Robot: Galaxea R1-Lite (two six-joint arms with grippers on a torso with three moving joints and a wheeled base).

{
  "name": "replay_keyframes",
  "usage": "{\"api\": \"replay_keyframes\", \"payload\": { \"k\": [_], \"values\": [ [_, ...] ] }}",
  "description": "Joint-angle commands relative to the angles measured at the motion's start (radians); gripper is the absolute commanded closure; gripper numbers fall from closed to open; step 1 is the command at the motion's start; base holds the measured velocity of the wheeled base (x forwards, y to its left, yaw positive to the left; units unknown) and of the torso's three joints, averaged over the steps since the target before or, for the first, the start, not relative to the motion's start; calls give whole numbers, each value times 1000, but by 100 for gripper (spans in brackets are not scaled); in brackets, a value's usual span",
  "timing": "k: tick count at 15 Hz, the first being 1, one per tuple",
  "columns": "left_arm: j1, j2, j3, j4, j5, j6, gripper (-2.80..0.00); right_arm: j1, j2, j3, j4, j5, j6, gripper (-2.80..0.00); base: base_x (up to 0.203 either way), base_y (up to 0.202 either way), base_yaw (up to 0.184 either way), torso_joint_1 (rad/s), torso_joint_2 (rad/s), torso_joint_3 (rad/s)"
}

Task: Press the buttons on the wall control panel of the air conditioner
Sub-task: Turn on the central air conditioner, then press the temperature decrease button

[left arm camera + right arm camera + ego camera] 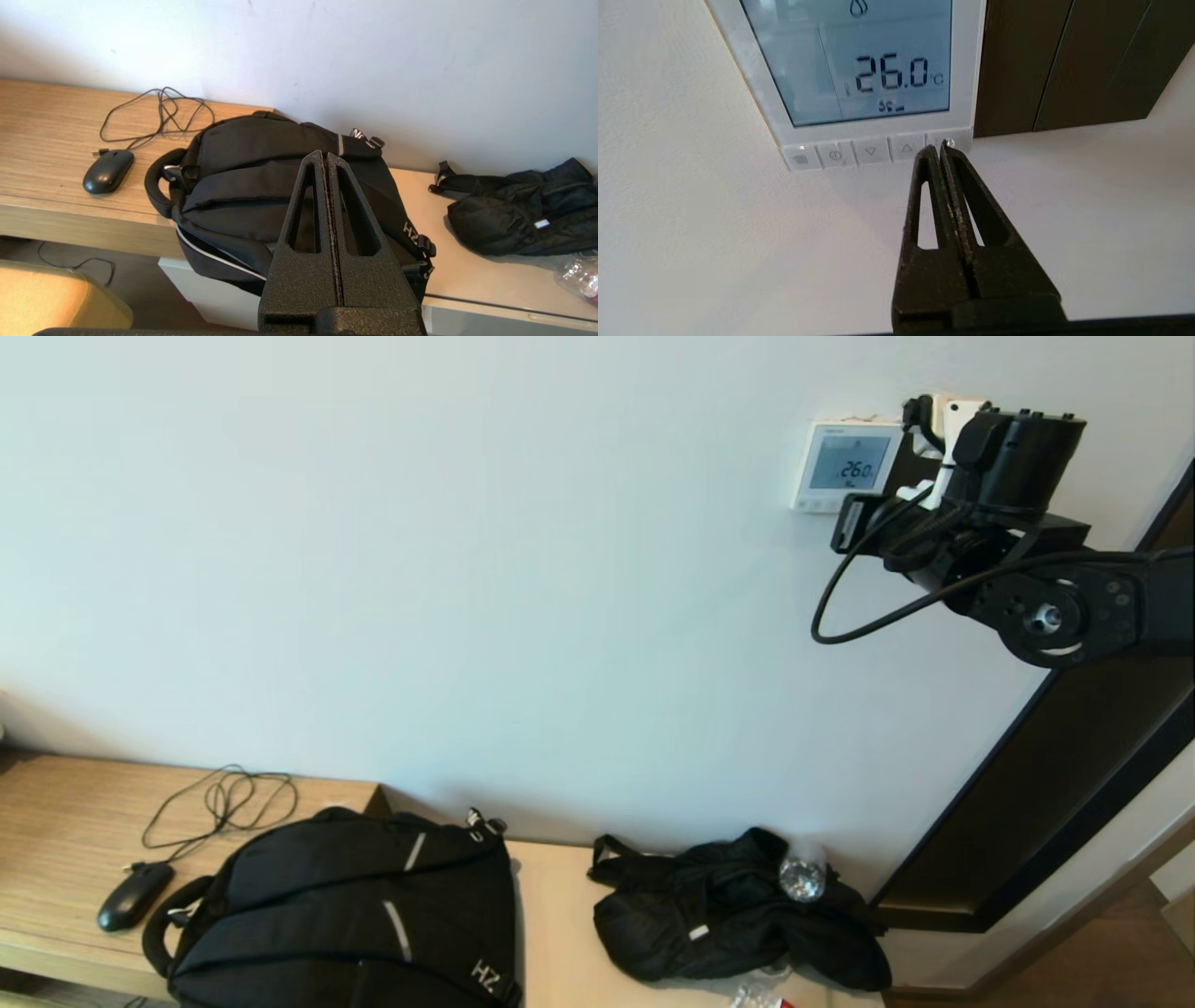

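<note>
Pale wall (467, 569) above a wooden desk (65, 821), dark door frame (1055, 803).

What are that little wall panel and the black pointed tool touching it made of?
The wall control panel looks like smooth white plastic with a slightly glossy frame; its screen seems glassy, since it shows faint reflections. The right tool, shut at the end of the buttons, appears to be matte black plastic with a grainy surface, possibly printed.

Right arm (1027, 569) raised at wall, wrist just beside white control panel (845, 462), screen shows 26.0. Below: black backpack (355, 915), mouse (135, 894), black bag (728, 915) on surface (56, 821).
</note>
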Motion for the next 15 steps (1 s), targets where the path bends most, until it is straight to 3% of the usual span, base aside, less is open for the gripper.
{"api": "replay_keyframes", "payload": {
  "k": [1, 15],
  "values": [
    [0, 0, 0, 0, 0, -1, 0, 10, 15, -16, -3, -1, 1, 0, 0, 0, 0, 0, 0, 0],
    [0, 0, 0, 0, 0, -1, 0, 39, 59, -42, -3, -2, 1, 0, 0, 0, 0, 0, 0, 0]
  ]
}}
